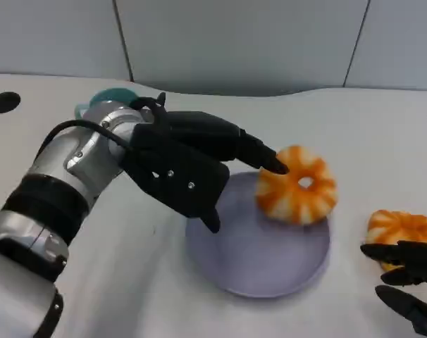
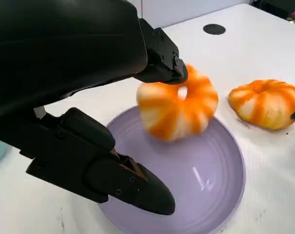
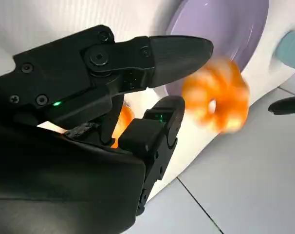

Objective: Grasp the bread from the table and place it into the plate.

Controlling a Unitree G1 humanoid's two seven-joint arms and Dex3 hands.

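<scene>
A white surface (image 1: pixel 382 134) with a smooth matt top runs back to pale grey wall panels split by dark vertical seams. 2 round black spots sit in it, one at the far left edge (image 1: pixel 3 102) and one at the right edge of the head view. A teal object (image 1: pixel 108 98) shows behind the left forearm, too hidden to identify.

The plate (image 1: pixel 249 260) is round, shallow and lavender, with a glossy face and a low raised rim. Bare surface lies open in front of it and to its left; to its right, the second bread (image 1: pixel 404 231) lies just beside the rim on the surface.

The bread (image 1: pixel 296 184) is a soft, ring-shaped bun, striped orange and cream, with a small hole in the middle. It stands tilted on edge at the plate's far right part; whether it rests on the plate or hangs just above cannot be told. The left hand (image 1: pixel 192 165), black hard plastic with screw heads, reaches across the plate, fingers spread, one fingertip touching the bread's upper left edge while the thumb points down apart from it, gripping nothing.

The right hand (image 1: pixel 407 282) hovers at the lower right with fingers apart, holding nothing, close by the second bread.
</scene>
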